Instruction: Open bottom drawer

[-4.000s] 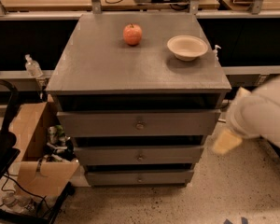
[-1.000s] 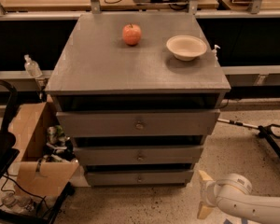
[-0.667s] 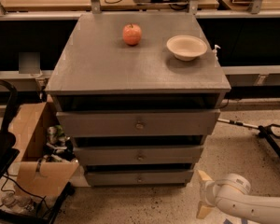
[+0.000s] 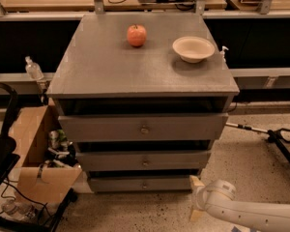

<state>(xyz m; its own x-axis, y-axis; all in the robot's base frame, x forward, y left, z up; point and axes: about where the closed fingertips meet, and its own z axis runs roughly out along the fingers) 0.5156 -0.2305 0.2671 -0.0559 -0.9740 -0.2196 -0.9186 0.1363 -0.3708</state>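
Note:
The grey cabinet [image 4: 135, 66] has three drawers, all shut. The bottom drawer [image 4: 116, 184] is the narrowest front, just above the floor, with a small round metal knob [image 4: 145, 184] at its centre. My gripper [image 4: 195, 199] is on a white arm [image 4: 251, 214] that comes in from the lower right. It hangs low over the floor, just right of the bottom drawer's right end and apart from the knob. Its two beige fingers [image 4: 197, 182] are spread, with nothing between them.
An apple [image 4: 136, 35] and a beige bowl [image 4: 194, 48] sit on the cabinet top. An open cardboard box [image 4: 36, 149] of clutter stands on the floor at the left. A black stand [image 4: 280, 139] lies on the floor at the right.
Four seconds ago the arm was at the cabinet's right side at middle-drawer height. It has dropped to floor level beside the bottom drawer. Over the last second it has moved left toward the bottom drawer.

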